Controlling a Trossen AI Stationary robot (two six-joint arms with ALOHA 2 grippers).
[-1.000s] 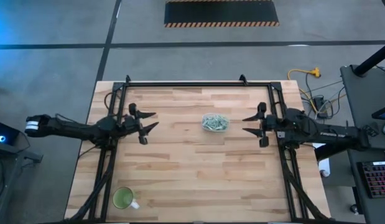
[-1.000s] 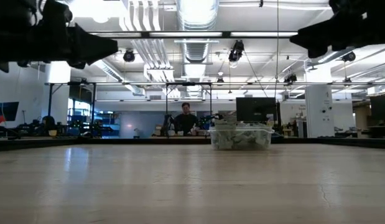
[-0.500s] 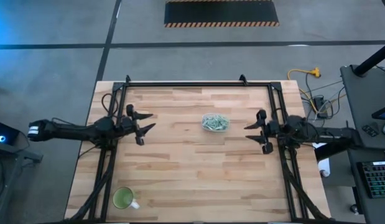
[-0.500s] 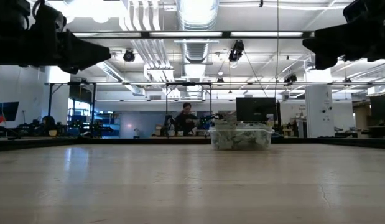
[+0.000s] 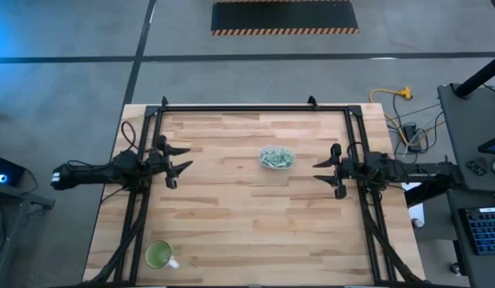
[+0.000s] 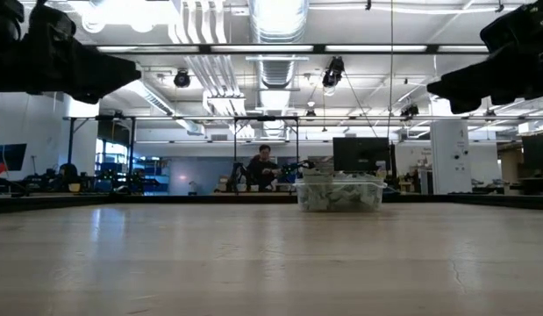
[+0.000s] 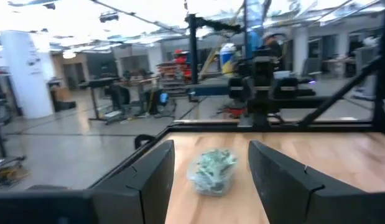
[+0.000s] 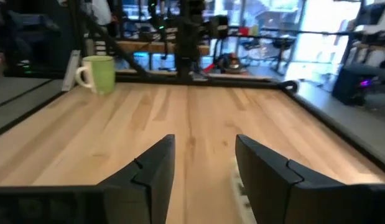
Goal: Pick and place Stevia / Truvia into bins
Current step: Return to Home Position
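The Stevia / Truvia sachets lie heaped, pale green, inside the clear bin, which stands on the table right of its middle. The bin with its sachets also shows in the left wrist view and in the low view. My left gripper hovers open above the table's left part, pointing level toward the bin. My right gripper hovers open at the table's right side, pointing level toward the left. Both are well clear of the bin and hold nothing.
A green cup with a handle stands near the table's near left corner, also seen in the right wrist view. A black frame runs along the table's far and side edges. Bare wood lies between the grippers and the near edge.
My left gripper has drawn back toward the table's left edge, still open. My right gripper has sunk a little and moved slightly toward the near edge, still open. The bin and sachets have stayed put.
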